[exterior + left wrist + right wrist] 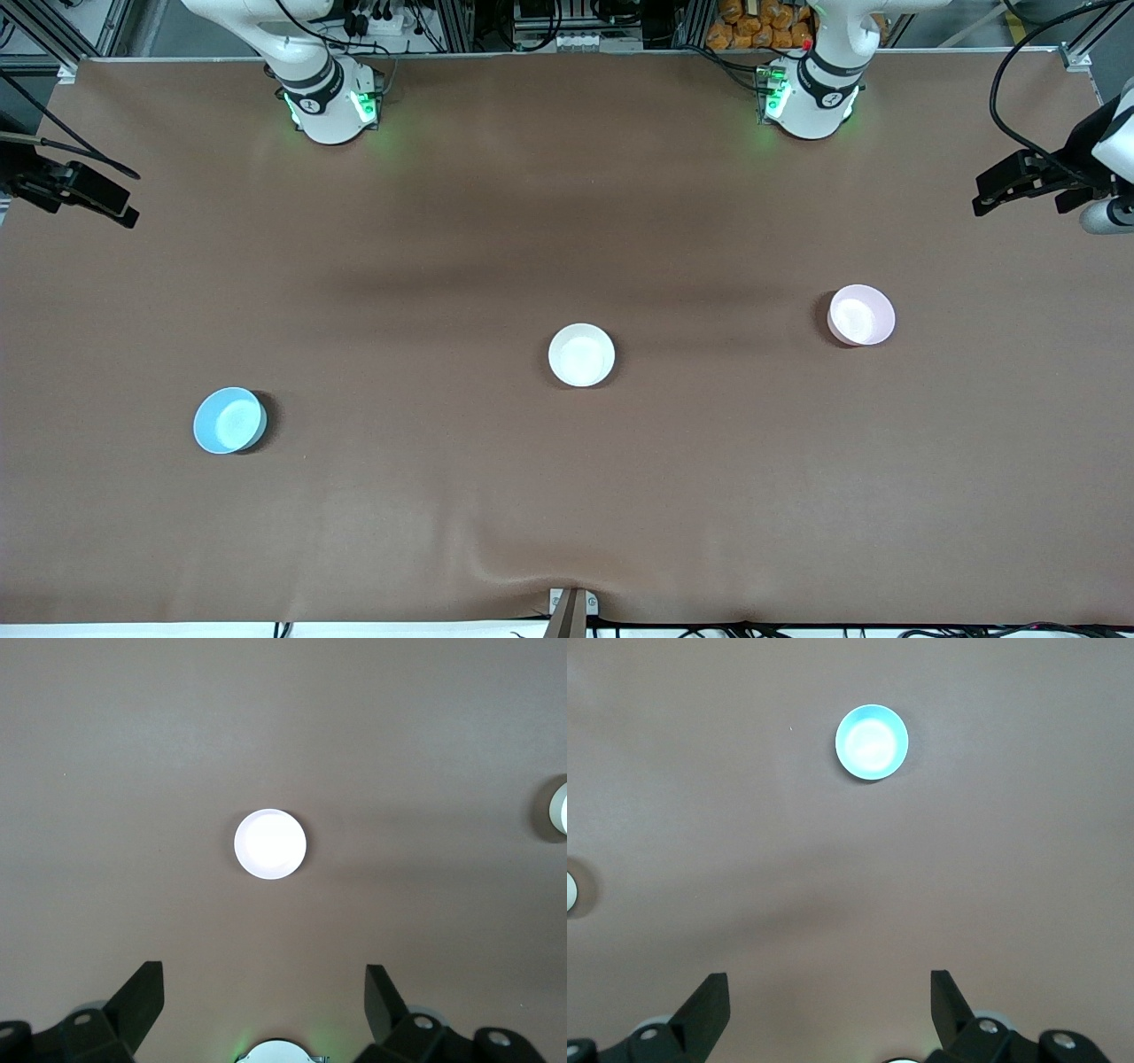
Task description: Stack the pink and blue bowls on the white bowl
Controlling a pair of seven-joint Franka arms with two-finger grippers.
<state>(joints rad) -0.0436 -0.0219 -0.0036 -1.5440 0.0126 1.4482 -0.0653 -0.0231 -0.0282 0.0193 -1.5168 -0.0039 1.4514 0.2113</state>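
The white bowl [581, 354] stands upright mid-table. The pale pink bowl [861, 315] stands toward the left arm's end and looks washed-out white in the left wrist view [270, 843]. The light blue bowl [229, 420] stands toward the right arm's end, nearer the front camera; it also shows in the right wrist view [871, 742]. My left gripper [997, 190] [266, 979] hangs open and empty, high over the table's left-arm end. My right gripper [106, 199] [830, 985] hangs open and empty, high over the right-arm end. The white bowl's edge shows in both wrist views [560, 809] [570, 890].
The brown table cover [567, 496] has a small ripple at its front edge by a bracket [571, 607]. The arm bases [328, 97] [811, 93] stand along the table's back edge.
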